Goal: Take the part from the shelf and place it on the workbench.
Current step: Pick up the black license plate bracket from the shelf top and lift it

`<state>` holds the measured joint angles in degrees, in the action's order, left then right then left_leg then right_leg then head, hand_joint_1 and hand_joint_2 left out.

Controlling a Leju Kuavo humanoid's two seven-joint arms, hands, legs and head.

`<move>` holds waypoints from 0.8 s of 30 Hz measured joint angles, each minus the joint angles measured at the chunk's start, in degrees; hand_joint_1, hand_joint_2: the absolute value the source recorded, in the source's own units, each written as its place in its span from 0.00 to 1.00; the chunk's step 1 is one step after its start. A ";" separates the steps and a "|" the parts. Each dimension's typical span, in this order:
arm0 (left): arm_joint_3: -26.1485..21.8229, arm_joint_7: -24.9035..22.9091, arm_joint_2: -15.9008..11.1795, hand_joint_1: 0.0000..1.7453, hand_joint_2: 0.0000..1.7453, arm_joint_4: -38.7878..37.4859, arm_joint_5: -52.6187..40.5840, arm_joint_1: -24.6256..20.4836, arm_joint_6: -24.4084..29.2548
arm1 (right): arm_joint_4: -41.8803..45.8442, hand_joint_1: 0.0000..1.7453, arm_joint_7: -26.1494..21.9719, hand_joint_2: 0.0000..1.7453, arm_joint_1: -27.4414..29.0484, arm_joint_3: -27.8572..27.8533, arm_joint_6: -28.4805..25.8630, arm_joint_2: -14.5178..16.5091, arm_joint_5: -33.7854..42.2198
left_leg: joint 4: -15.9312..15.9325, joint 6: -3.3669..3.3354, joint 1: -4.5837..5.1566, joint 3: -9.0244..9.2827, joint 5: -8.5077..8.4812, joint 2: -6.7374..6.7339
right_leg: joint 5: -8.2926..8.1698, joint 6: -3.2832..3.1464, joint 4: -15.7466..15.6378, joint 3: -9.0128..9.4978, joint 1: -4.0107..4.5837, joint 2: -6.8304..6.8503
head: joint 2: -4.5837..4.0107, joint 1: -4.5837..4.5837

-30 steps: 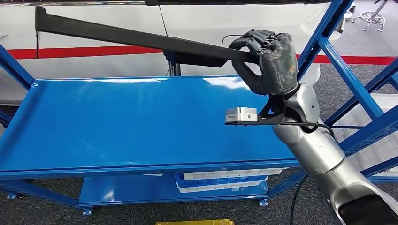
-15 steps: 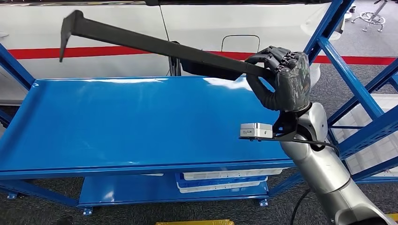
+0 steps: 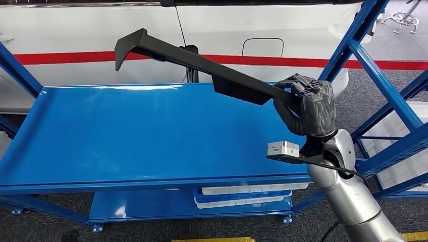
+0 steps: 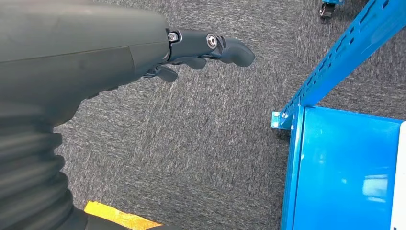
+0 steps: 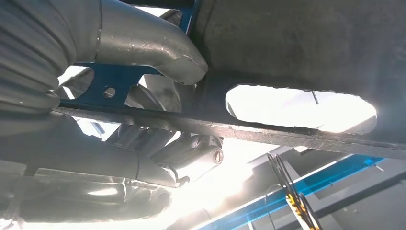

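the right hand (image 3: pixel 312 106) is raised over the right end of the blue workbench top (image 3: pixel 126 136), its dark fingers (image 3: pixel 298 83) curled tight around the near end of a long black part (image 3: pixel 202 63); the thumb wraps that end from below, so the hand holds the part at its very end; from the grip the part runs up and away to the left, tilted, its far end the higher one and finishing in a short down-turned hook (image 3: pixel 123 48); a thicker block sits on its underside just beyond the fingers; the whole part hangs clear above the workbench top, touching nothing but the hand; in the right wrist view the grey thumb (image 5: pixel 158 43) presses against the dark underside of the part (image 5: pixel 297 43), which has a long oval slot in it; a small silver camera box (image 3: pixel 282 148) juts from the wrist below the hand, on the silver forearm (image 3: pixel 348 196); white trays (image 3: pixel 242 194) lie on the lower shelf beneath; the left hand (image 4: pixel 191 52) hangs over grey carpet (image 4: pixel 191 153) near a blue shelf corner (image 4: pixel 287 120), its fingers extended and holding nothing.
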<state>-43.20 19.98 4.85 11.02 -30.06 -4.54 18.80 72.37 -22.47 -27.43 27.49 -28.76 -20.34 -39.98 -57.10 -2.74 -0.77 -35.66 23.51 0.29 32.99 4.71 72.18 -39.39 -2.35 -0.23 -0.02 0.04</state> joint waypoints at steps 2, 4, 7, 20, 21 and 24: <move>0.08 0.03 0.06 0.00 1.00 0.00 -0.09 -0.03 0.00 | -0.03 1.00 0.01 1.00 -0.06 -0.18 0.03 0.08 -0.19 | -0.07 0.22 -0.01 0.00 -0.06 0.10 | -2.90 0.59 -7.79 3.99 -0.07 0.12 | 0.00 0.03; 0.15 0.07 0.08 0.00 1.00 0.00 -0.17 -0.10 0.01 | -0.03 1.00 0.01 1.00 -0.19 -0.51 0.06 0.18 -0.20 | -0.18 0.84 0.10 -0.11 -0.24 0.25 | -5.07 0.18 -13.70 7.35 0.37 0.02 | 0.00 0.02; 0.35 0.04 0.12 0.00 1.00 0.00 -0.36 -0.21 0.06 | -0.05 1.00 0.02 1.00 -0.18 -0.97 0.13 0.28 -0.24 | -0.46 1.87 0.22 -0.39 -0.55 0.48 | -5.86 -1.33 -14.49 7.43 0.76 -0.26 | 0.00 -0.14; 0.62 -0.18 0.14 0.00 1.00 0.02 -0.50 -0.74 0.15 | -0.51 1.00 -0.14 1.00 -0.07 -1.53 0.31 1.07 -1.04 | -1.30 2.43 -0.16 5.88 5.75 -0.01 | -9.67 -3.61 -14.41 3.61 1.15 0.21 | 0.00 -0.32; 0.67 -0.18 0.14 0.00 1.00 0.02 -0.52 -0.81 0.15 | -0.53 1.00 -0.16 1.00 -0.11 -1.60 0.31 1.09 -1.07 | -0.55 2.15 0.04 6.16 5.69 0.03 | -10.04 -3.17 -14.50 3.54 1.24 0.27 | 0.00 -0.25; 0.76 -0.18 0.16 0.00 1.00 0.02 -0.55 -0.91 0.15 | -0.61 1.00 -0.19 1.00 -0.14 -1.74 0.31 1.09 -1.09 | 0.01 0.71 0.08 5.21 4.15 -0.26 | -9.74 -2.27 -13.90 2.73 1.40 0.30 | -0.01 -0.10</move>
<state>-42.44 19.80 5.01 11.04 -30.62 -5.45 18.95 71.77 -22.65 -27.57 25.75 -28.46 -19.25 -41.06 -57.09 -2.03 -0.69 -30.45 27.66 0.03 23.25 2.45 58.28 -36.66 -0.95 0.07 -0.02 -0.06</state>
